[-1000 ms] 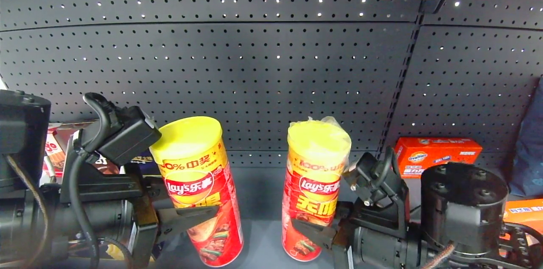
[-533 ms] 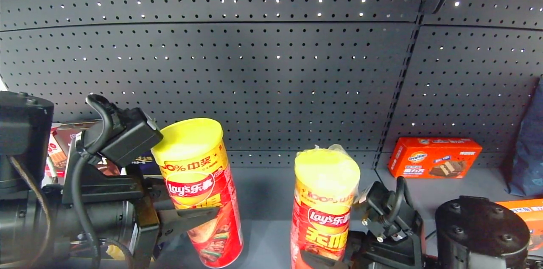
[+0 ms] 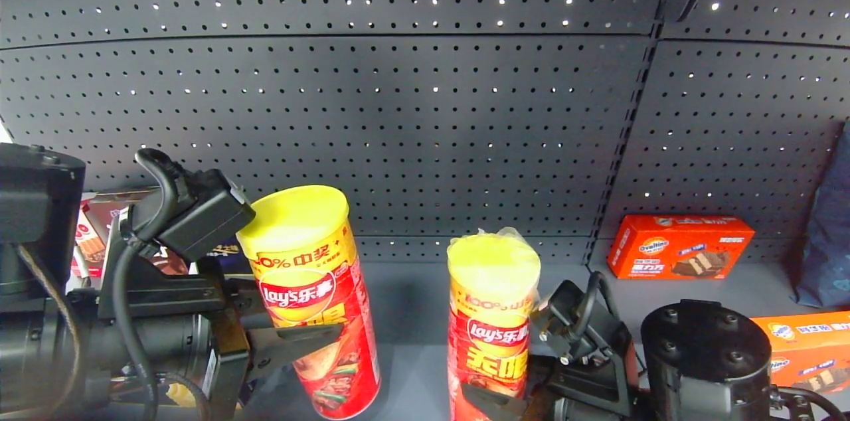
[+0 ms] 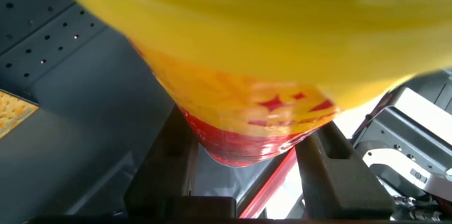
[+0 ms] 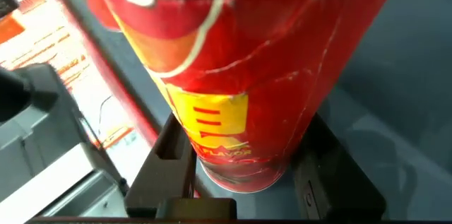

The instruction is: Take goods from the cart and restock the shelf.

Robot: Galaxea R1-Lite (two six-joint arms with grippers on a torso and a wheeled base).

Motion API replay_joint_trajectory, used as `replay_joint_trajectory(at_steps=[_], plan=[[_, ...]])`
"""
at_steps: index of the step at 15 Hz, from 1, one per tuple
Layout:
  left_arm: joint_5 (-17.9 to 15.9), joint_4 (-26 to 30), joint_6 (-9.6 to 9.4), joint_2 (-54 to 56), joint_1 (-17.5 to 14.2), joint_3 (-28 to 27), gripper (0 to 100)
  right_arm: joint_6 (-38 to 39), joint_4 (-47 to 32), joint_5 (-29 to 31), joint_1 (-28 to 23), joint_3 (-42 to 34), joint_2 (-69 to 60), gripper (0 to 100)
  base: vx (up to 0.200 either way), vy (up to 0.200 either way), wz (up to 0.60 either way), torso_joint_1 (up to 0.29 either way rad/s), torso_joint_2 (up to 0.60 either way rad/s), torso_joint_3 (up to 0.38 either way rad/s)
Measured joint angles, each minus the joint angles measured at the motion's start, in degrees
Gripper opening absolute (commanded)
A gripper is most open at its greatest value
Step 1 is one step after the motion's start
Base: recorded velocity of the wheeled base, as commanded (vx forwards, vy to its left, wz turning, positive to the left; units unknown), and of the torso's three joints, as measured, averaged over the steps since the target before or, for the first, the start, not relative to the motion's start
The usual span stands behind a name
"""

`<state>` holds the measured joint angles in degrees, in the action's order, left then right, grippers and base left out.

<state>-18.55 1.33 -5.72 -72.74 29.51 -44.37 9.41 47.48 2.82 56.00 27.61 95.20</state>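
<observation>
My left gripper is clamped on the lower body of the left can, which is held near upright over the shelf at 7 o'clock in the head view. My right gripper is clamped low on the right can, upright at 6 o'clock. An orange box lies at 4 o'clock, well apart from both.

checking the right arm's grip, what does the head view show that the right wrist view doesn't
Head view only: the pegboard panel, the held can's yellow lid, and a second chip can in the left gripper. Right wrist view only: the can's bottom end between the jaws. Both: the red chip can held by the right gripper.
</observation>
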Motion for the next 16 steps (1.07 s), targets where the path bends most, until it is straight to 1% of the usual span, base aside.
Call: replay_joint_trajectory(at_steps=[6, 7, 12, 16], plan=[[0.0, 0.0, 0.0, 0.0, -0.1, 0.2, 0, 0.0, 0.2, 0.0, -0.7, 0.5, 1.8, 0, 0.0, 0.0, 0.0, 0.0, 0.0, 0.0], [0.0, 0.0, 0.0, 0.0, -0.1, 0.2, 0, 0.0, 0.2, 0.0, -0.7, 0.5, 1.9, 100, 0.0, 0.0, 0.0, 0.0, 0.0, 0.0], [0.0, -0.1, 0.02, 0.1, -0.1, 0.5, 0, -0.1, -0.2, 0.3, -1.4, -0.5, 1.6, 100, 0.0, 0.0, 0.0, 0.0, 0.0, 0.0], [0.0, -0.1, 0.0, 0.1, -0.1, 0.6, 0, -0.1, -0.2, 0.3, -1.8, -5.1, -1.9, 100, 0.0, 0.0, 0.0, 0.0, 0.0, 0.0]])
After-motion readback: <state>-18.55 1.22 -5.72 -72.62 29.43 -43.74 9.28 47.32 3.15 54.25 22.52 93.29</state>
